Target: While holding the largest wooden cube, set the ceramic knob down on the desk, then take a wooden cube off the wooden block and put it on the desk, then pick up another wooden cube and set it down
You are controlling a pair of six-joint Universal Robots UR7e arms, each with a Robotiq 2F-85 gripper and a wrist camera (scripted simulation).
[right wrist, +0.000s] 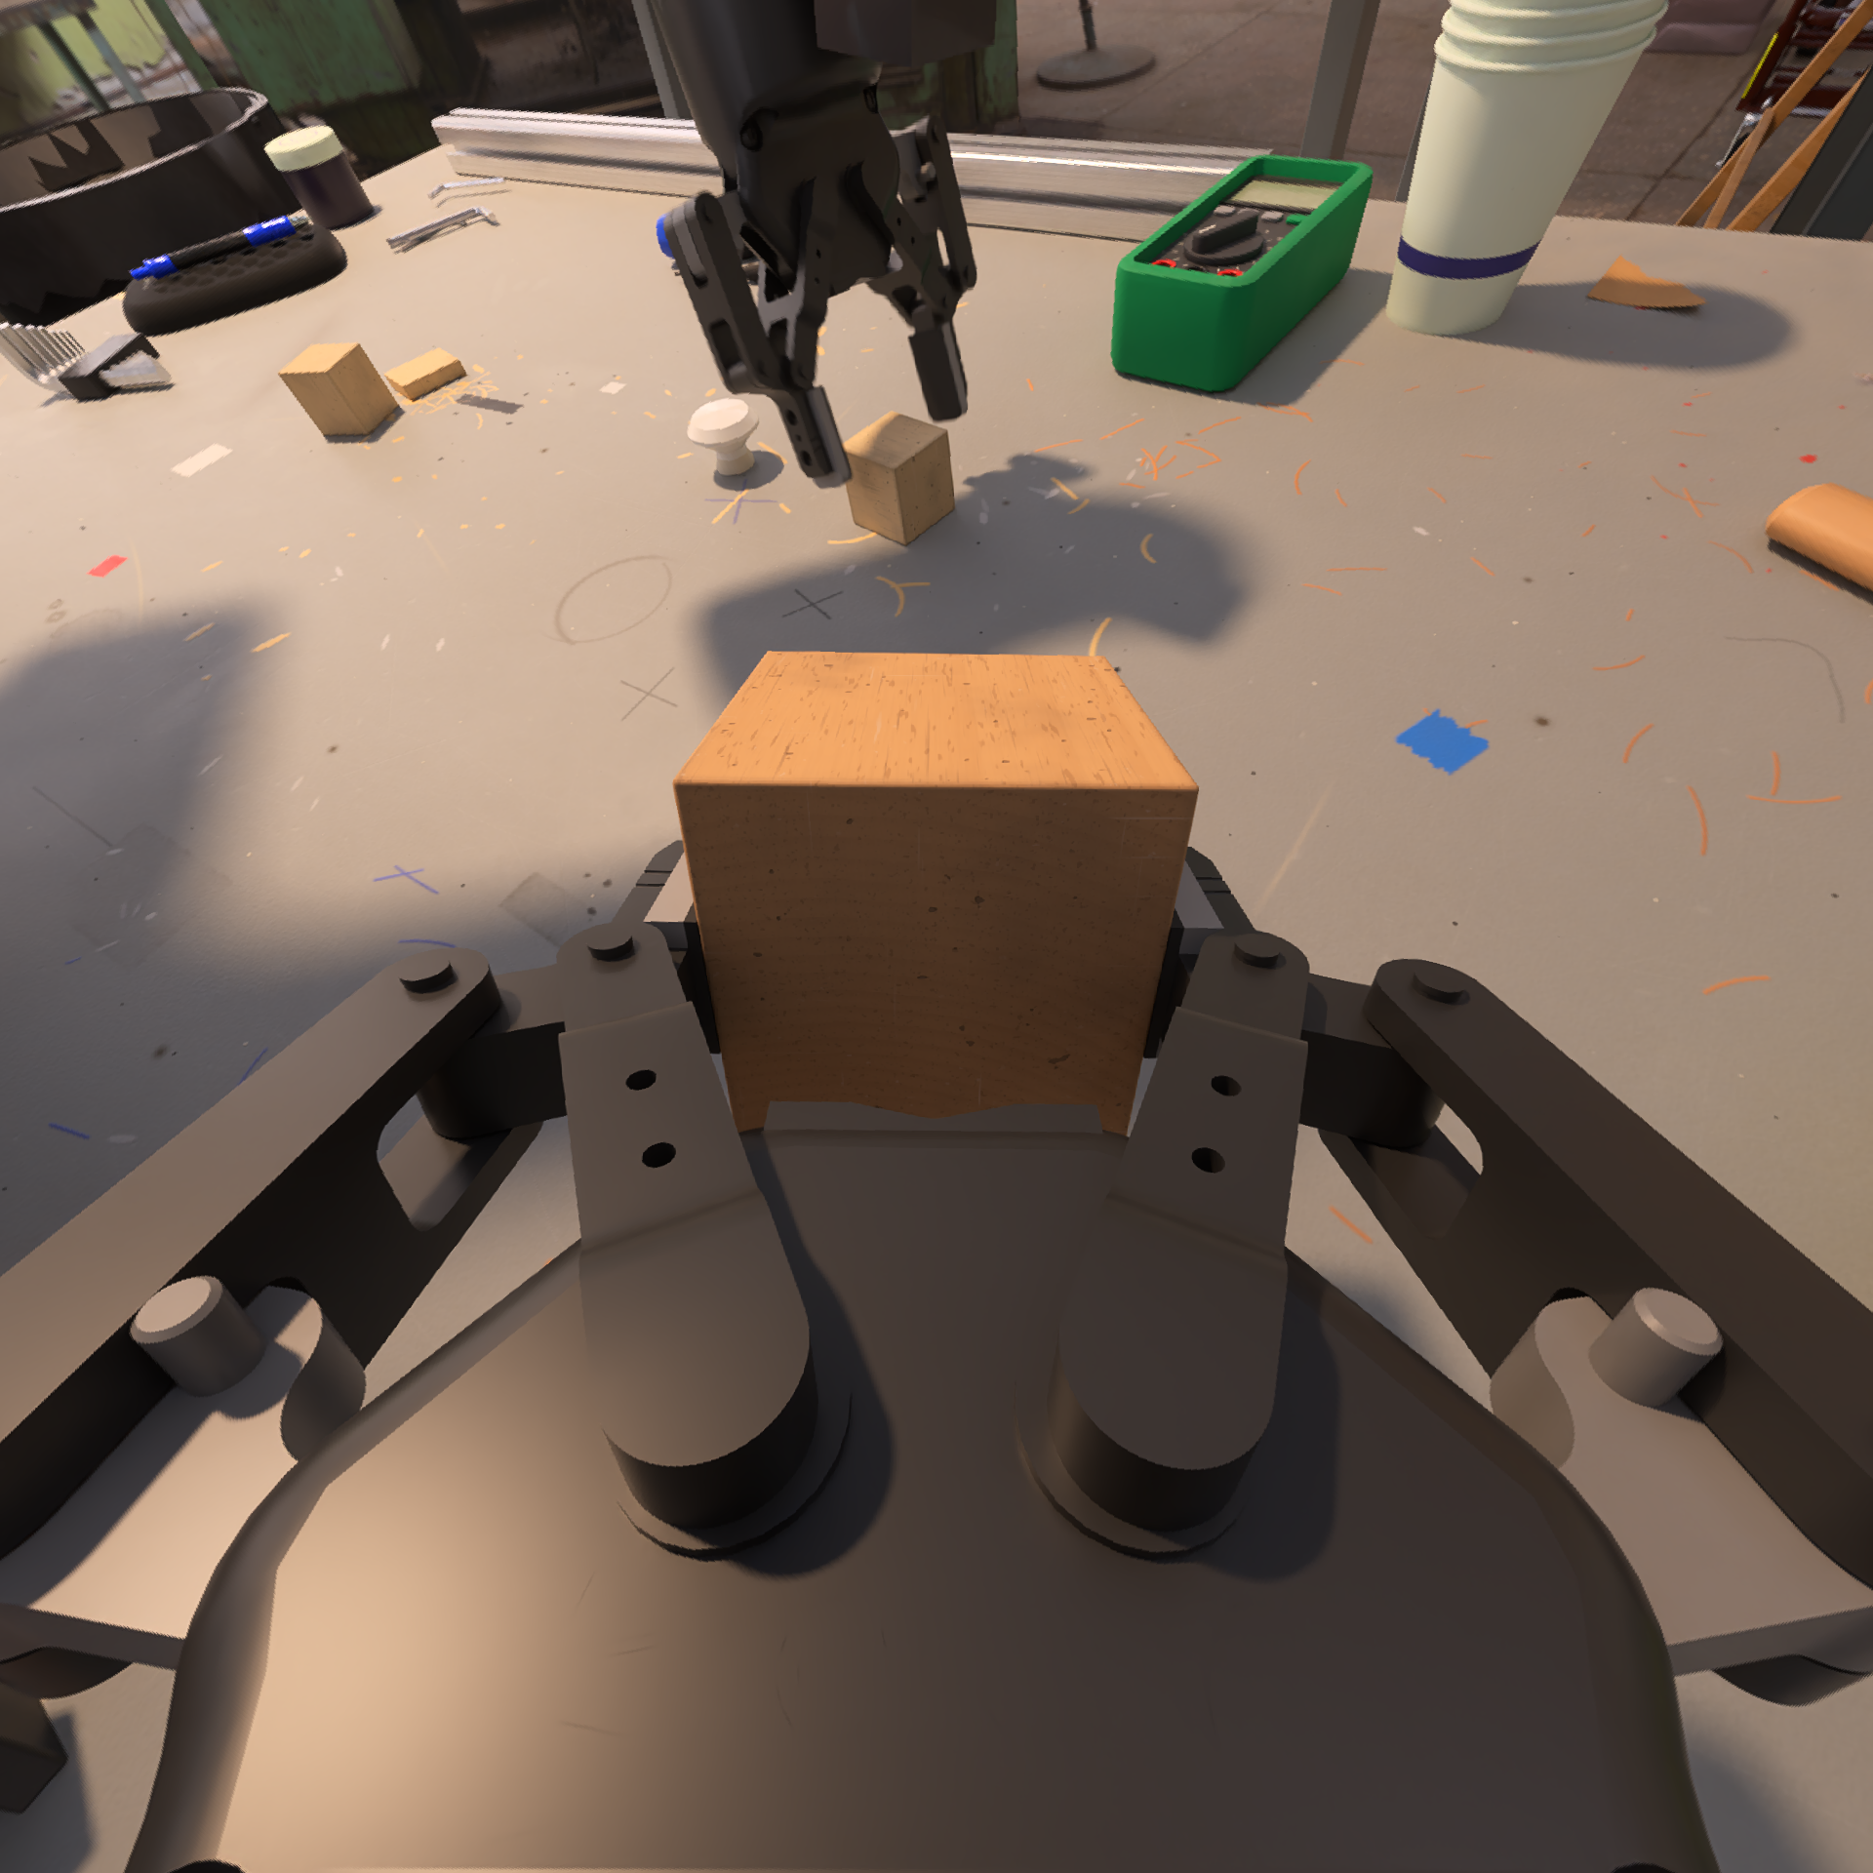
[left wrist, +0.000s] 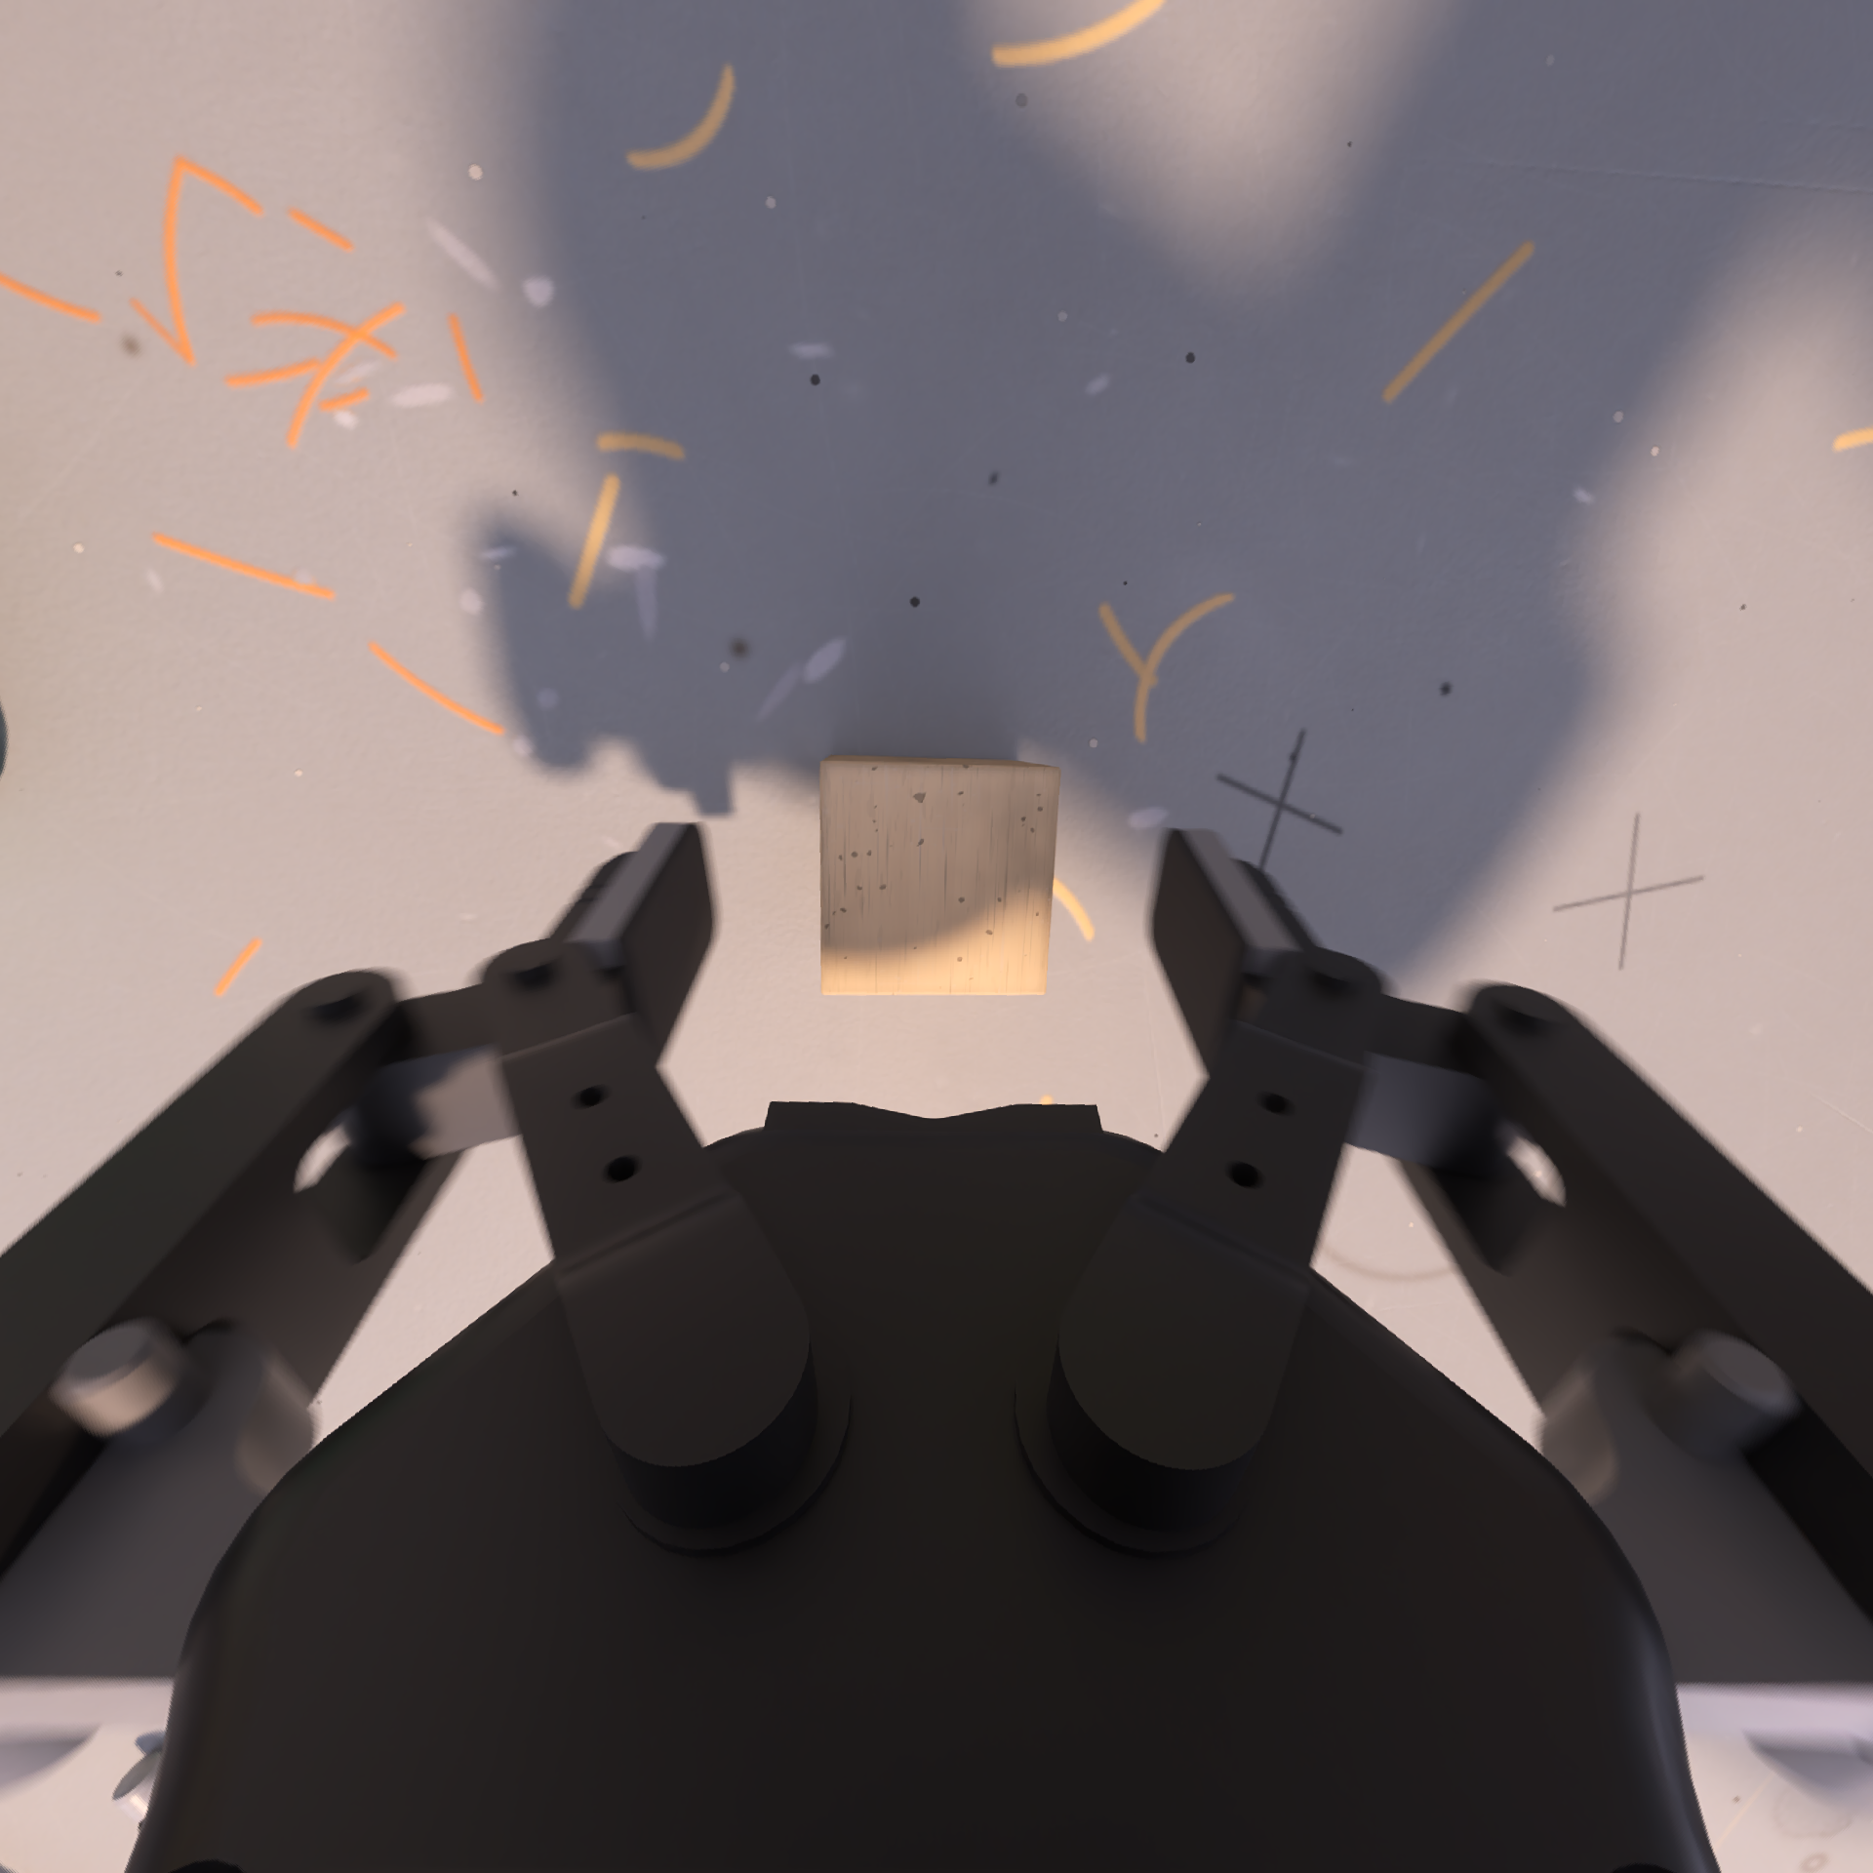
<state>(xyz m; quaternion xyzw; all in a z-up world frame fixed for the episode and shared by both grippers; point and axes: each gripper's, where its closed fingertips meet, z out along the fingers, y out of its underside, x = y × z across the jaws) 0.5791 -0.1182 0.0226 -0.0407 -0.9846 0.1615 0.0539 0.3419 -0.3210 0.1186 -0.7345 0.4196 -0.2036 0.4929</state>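
My right gripper (right wrist: 932,912) is shut on the largest wooden cube (right wrist: 932,862) and holds it above the desk (right wrist: 1419,912). My left gripper (left wrist: 934,856) is open and points down over a small pale wooden cube (left wrist: 938,877) that stands on the desk. Its fingers are on either side of the cube and do not touch it. The right wrist view shows that left gripper (right wrist: 884,431), the small cube (right wrist: 902,476), and the white ceramic knob (right wrist: 725,431) standing on the desk just left of them. Another wooden cube (right wrist: 340,385) stands beside a flat wooden block (right wrist: 426,373) at far left.
A green multimeter (right wrist: 1237,269) and a stack of paper cups (right wrist: 1500,172) stand at the far right. A black case with a blue pen (right wrist: 233,269) and a jar are at the far left, and a metal rail lies along the back edge of the desk. Wood scraps (right wrist: 1824,532) lie at right.
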